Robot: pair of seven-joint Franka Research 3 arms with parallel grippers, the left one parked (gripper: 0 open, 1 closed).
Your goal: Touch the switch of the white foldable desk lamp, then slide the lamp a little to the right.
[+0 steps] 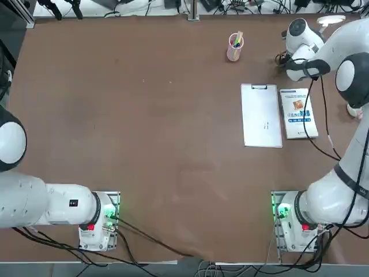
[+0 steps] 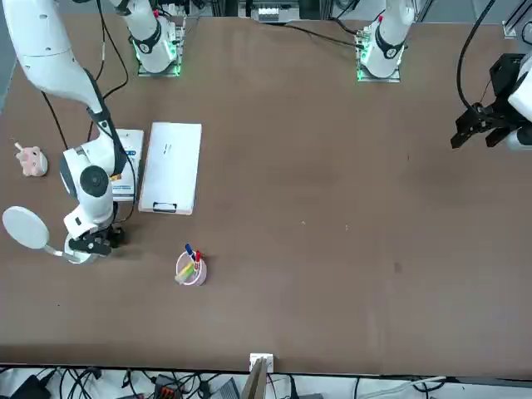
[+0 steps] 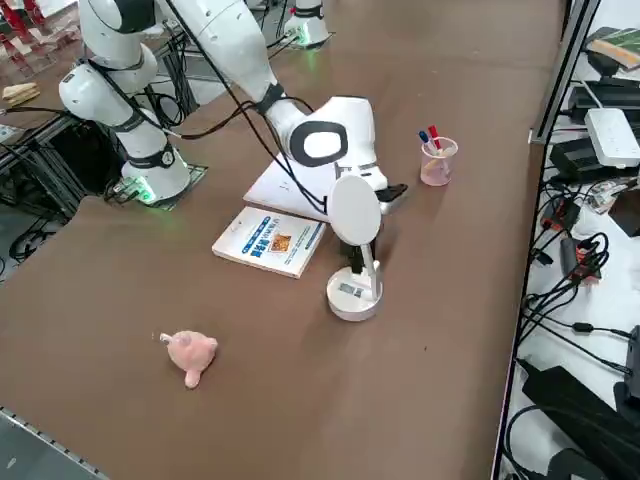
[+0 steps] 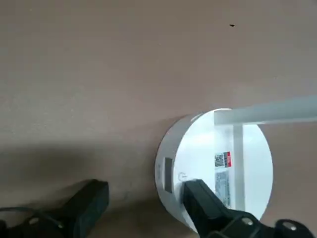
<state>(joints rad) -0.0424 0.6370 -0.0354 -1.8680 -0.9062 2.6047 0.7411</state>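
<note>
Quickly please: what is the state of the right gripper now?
Right gripper: open, holding nothing, one finger on the white foldable desk lamp base.

- A robotics lab: two white arms bolted to a broad brown surface (image 1: 144,127), green lights glowing at their bases.
- Tangled black cables (image 3: 570,260) and power strips line the surface's edge.
- Staged props: clipboard (image 1: 261,115), booklet (image 1: 298,113), pen cup (image 1: 234,47).

White lamp (image 3: 355,245) with a tiny red-and-grey sticker on its base, brown table (image 1: 144,133), pink cup (image 1: 234,48) holding red, blue and yellow pens, white clipboard (image 1: 261,115), white-and-blue booklet (image 1: 298,113), pink plush toy (image 3: 190,355), black gripper (image 4: 143,206) fingers.
</note>
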